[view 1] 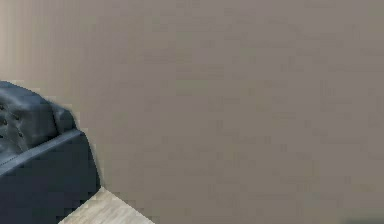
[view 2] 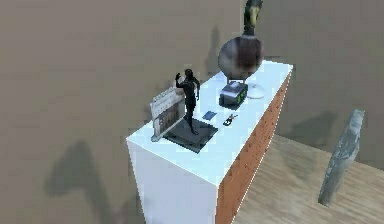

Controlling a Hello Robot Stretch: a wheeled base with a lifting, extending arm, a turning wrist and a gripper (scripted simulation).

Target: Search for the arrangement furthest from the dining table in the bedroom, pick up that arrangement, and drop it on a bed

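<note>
1 arrangement (view 2: 243,52) stands upright on the dresser (view 2: 255,106), stem upward.

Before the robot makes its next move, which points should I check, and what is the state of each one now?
1. Arrangement recognised: cannot tell. A tall dark shape stands at the far end of the dresser, but its kind is unclear.
2. Way ahead free: not ok. A wall stands near ahead, with a dark armchair at the forward view's left.
3. Dresser on the arm's side: ok. It sits in the arm side view's middle.
4. Dresser top free of other things: not ok. A dark statue and a small box stand there too.
</note>
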